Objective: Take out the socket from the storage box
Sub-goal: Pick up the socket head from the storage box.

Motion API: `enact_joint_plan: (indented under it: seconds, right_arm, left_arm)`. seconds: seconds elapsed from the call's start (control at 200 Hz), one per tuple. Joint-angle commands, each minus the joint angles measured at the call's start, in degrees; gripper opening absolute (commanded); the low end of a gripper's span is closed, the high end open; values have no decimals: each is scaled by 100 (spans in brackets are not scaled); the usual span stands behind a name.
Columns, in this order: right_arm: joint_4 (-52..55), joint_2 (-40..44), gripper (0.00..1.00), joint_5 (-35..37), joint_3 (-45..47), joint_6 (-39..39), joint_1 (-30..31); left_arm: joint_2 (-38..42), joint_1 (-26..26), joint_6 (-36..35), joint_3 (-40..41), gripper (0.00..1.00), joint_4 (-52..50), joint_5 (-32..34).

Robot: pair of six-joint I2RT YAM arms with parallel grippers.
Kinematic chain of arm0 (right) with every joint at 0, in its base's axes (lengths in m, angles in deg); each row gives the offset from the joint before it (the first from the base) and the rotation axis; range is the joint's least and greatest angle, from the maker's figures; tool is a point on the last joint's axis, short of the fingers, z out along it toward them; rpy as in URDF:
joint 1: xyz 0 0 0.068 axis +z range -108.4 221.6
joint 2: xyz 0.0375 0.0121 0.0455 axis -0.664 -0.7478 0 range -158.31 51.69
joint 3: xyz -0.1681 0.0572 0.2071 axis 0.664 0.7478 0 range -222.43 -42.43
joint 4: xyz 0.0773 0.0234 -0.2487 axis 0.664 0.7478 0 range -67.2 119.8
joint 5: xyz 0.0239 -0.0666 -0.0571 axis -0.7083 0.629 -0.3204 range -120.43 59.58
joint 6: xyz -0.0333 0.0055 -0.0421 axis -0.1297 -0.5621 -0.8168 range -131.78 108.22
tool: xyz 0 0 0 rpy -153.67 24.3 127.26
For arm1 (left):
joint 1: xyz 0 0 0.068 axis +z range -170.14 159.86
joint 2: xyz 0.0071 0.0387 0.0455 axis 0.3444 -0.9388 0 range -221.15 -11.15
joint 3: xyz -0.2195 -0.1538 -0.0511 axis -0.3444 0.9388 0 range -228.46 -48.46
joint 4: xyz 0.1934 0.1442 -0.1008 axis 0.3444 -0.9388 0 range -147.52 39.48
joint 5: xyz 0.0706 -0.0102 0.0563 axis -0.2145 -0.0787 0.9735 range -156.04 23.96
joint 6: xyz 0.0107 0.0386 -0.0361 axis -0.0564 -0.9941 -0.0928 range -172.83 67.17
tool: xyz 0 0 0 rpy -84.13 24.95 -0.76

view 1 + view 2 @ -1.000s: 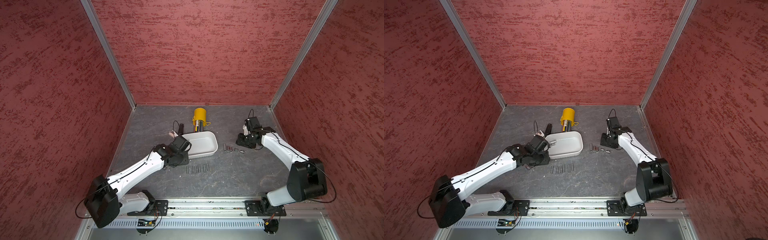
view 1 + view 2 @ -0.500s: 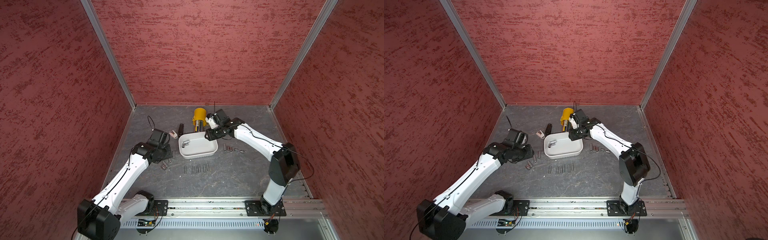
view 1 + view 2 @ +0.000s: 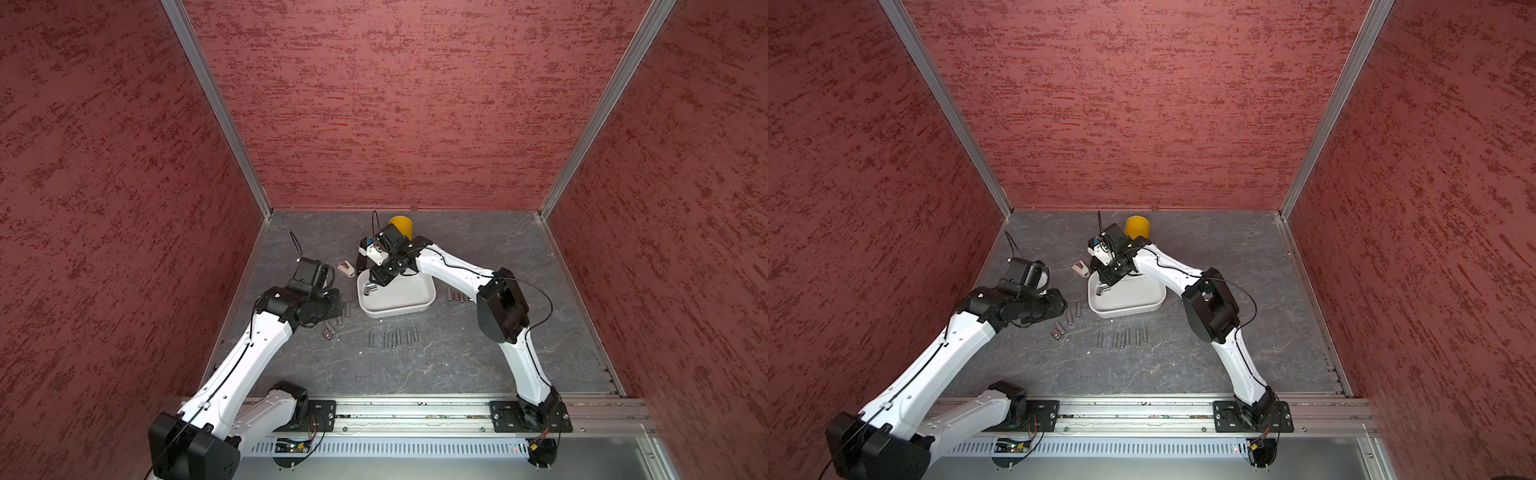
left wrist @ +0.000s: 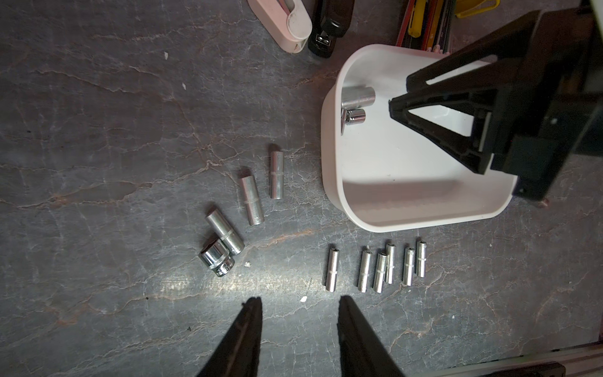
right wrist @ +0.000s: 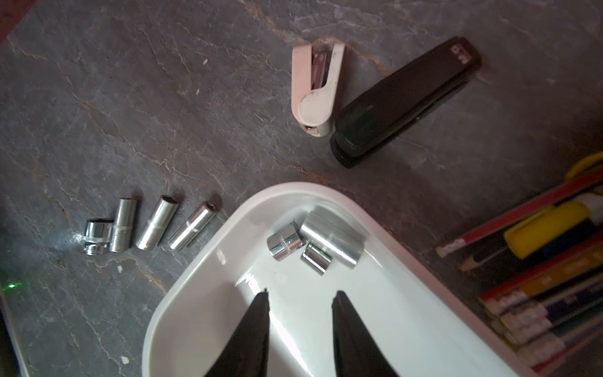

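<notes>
Four loose sockets (image 4: 251, 200) lie on the grey table (image 4: 98, 163) at nine o'clock of the white storage box (image 3: 401, 301) in a top view. The left gripper (image 4: 298, 302) hangs near them, its jaws apart and empty. Three sockets (image 5: 332, 240) rest inside the box at its ten o'clock corner, touching one another. The right gripper (image 5: 299, 293) hovers just beside them, parted and holding nothing. Six slim sockets (image 4: 380, 272) line up at six o'clock of the box.

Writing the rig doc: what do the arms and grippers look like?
Left arm and right arm: white link shells, black joint housings, thin black cables routed outside. Left gripper and right gripper: black, two long tapered fingers ending in points. No markings legible.
</notes>
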Motion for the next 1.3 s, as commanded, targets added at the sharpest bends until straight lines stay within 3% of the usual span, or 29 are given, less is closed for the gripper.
enact_joint_plan:
  seconds: [0.0,1.117,1.197,1.292]
  right_arm:
    - [229,-274,35,-67,-366,-427,25]
    - [477,-1339,36,615,-902,-744,43]
    - [450,-1347,33,693,-900,-644,43]
    - [445,-1322,21,753,-933,-446,43]
  left_arm:
    - [53,39,-80,-23,41,73,-31]
    - [-19,30,-106,96,41,217,-79]
    - [-17,36,-106,100,41,227,-86]
    - [-35,31,-106,100,41,218,-90]
